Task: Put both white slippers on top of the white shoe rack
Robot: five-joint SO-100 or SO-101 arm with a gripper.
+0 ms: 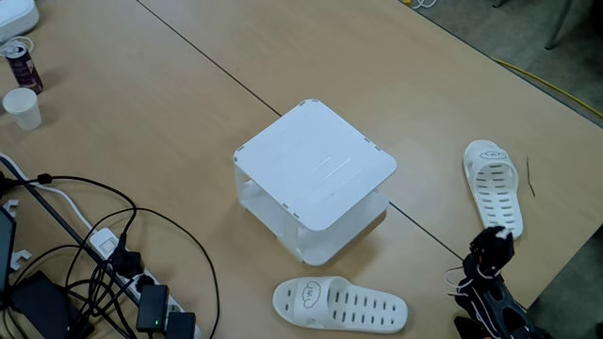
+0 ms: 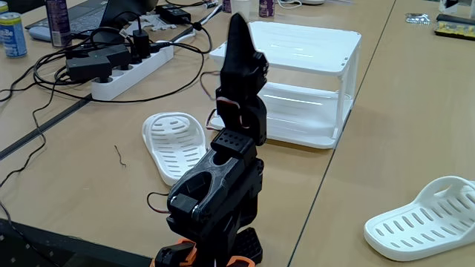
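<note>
Two white slippers [image 1: 341,304] [image 1: 494,185] on the table [image 1: 170,104], flanking the white shoe rack [image 1: 316,165], top bare; hand [image 2: 237,33] raised, apparently pressed together; advise pinching the nearer slipper's strap.

No text, label or number can be read anywhere.

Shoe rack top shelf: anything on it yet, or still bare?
Bare. The white shoe rack has nothing on its top shelf; one white slipper lies on the table in front of it, the other slipper off to its right.
</note>
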